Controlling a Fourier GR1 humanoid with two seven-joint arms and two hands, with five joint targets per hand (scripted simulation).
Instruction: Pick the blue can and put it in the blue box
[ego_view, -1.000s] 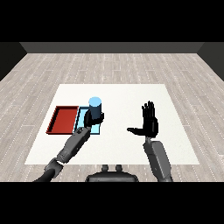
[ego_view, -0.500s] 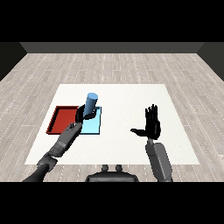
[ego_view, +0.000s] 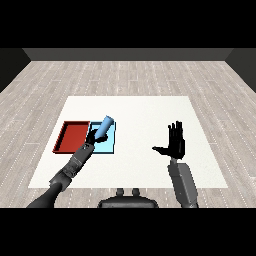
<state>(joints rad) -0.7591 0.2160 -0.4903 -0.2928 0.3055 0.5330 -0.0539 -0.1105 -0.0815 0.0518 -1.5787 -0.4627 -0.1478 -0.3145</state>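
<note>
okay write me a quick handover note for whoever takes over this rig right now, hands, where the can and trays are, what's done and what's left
Left hand: curled round the blue can, held tilted over the light blue tray.
Right hand: open, fingers straight, raised over the bare table, holding nothing.
Red tray: beside the blue one, on its left.
Done: can picked and brought over the blue tray.
Left: lower it in and release.

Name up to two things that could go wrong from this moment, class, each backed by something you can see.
1. The blue can is tilted in the left hand above the light blue tray; let go like this, it may topple or roll rather than stand.
2. The red tray lies right beside the blue one, so a small drift left could land the can in the wrong tray.
</note>
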